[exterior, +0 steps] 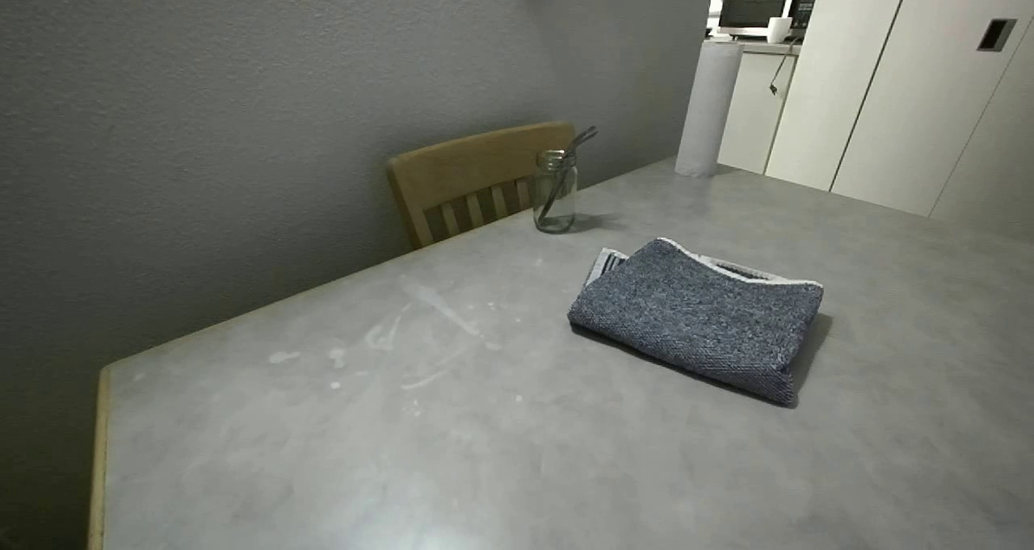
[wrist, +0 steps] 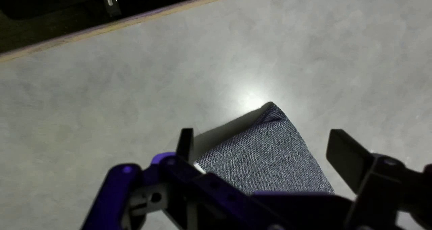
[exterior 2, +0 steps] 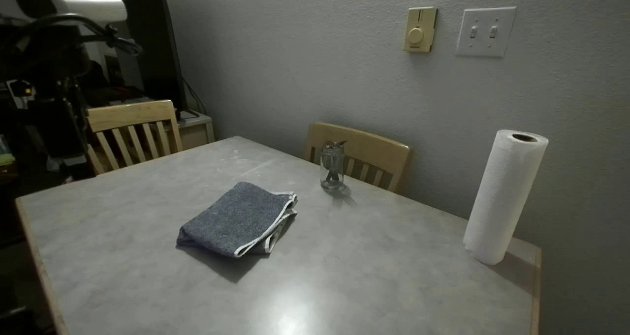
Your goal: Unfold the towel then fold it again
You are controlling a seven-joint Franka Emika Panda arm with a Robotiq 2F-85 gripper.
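The towel (exterior: 699, 316) lies folded on the grey table in both exterior views, a dark blue-grey bundle with whitish trim along its open edges. A striped corner pokes out from under the top layer at the back. In an exterior view, the same towel (exterior 2: 241, 222) shows several loose layers at its trimmed side. From the wrist, my gripper (wrist: 262, 135) looks down on the towel (wrist: 270, 155), jaws wide apart and holding nothing. One towel corner points out between the fingers; the gripper's body hides the rest. Part of the arm (exterior 2: 59, 79) appears dark at an exterior view's upper left.
Behind the towel, near the wall-side table edge, stands a glass jar (exterior: 555, 199) with metal utensils or straws in it. A white paper towel roll (exterior 2: 504, 197) stands upright at a table corner. Wooden chairs (exterior 2: 359, 148) are pushed up around the table (exterior 2: 384, 271).
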